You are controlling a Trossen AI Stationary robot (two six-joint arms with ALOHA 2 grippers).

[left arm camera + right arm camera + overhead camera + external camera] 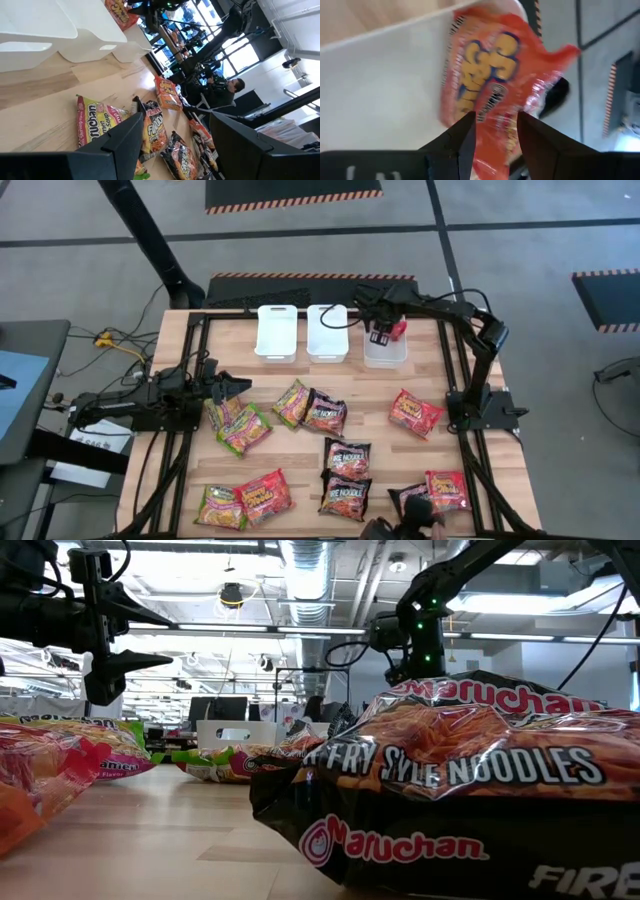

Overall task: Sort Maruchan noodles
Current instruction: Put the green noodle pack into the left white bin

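A grey floor with dark mats edged in striped tape surrounds the pale wooden desk [380,395], and the low view looks past it into a large room with ceiling ducts, strip lights and windows; a person sits far off in the left wrist view. Three white bins [277,332] stand in a row along the far edge of the desk. The Maruchan noodles [324,411] lie scattered over the near and middle part of the desk: green-yellow packets toward the left, dark packets in the middle and near the front edge, red-orange packets at the right and front, some overlapping. The left arm lies low along the left side of the desk, and its left tool [232,387] hangs well above the surface near the green-yellow packets, its fingers spread wide with nothing between them. The right arm reaches from the right side to the far edge, where the right tool [495,131] hangs over the rightmost bin [386,350], its fingers partly closed and grasping a red-orange packet [490,75] that dangles into that bin.
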